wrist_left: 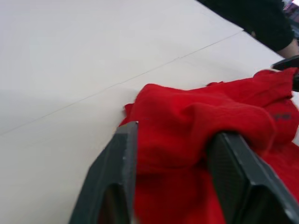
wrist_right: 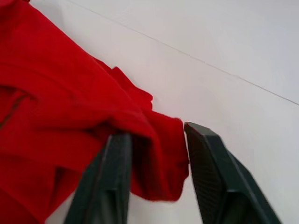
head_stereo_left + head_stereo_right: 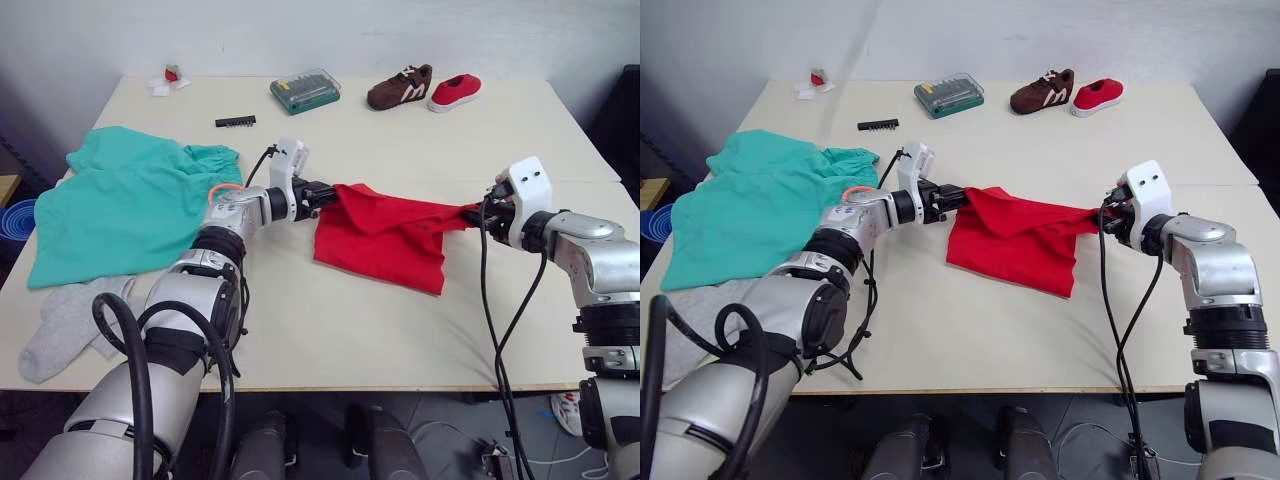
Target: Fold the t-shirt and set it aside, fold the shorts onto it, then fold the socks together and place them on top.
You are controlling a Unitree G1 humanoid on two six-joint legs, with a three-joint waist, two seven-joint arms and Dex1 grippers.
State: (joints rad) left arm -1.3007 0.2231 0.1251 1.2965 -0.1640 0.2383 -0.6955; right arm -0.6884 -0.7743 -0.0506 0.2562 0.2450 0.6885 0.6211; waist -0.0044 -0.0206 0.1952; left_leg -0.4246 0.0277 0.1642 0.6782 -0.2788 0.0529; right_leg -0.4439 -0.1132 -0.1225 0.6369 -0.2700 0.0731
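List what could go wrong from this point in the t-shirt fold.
1. Both hands, left hand and right hand, pinch only bunched edges of the t-shirt; the cloth could slip from either, most likely the right, where little fabric sits between the fingers.
2. The shirt lies crumpled and partly doubled, so a fold now may come out uneven.
3. The shorts lie beside the left arm, which might drag them.

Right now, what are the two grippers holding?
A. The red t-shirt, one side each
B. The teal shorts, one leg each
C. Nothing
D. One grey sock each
C: the left gripper and the right gripper are each letting go of an opposite side of the t-shirt, with red cloth bunched between both pairs of fingers.
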